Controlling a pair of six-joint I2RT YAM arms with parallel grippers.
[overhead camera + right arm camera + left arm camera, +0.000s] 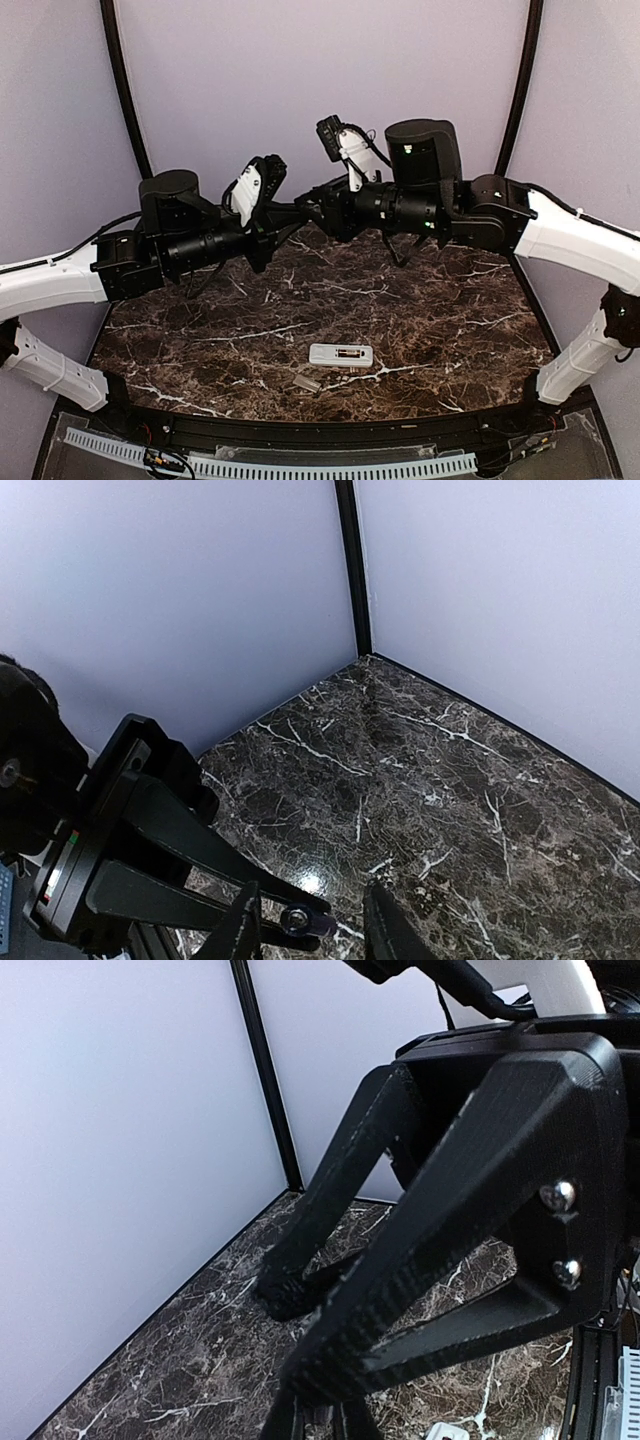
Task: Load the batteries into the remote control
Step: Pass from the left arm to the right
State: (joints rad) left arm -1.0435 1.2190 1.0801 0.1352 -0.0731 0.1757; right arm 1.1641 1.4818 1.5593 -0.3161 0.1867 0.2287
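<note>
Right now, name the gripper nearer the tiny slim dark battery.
Left. The left gripper pinches the battery at its tips; the right gripper straddles it, jaws apart, not touching.

A small clear cover lies on the dark marble table.

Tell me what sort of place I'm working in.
Probably an enclosed robot test booth: plain lavender walls with black corner posts, and a dark marble-pattern tabletop.
</note>
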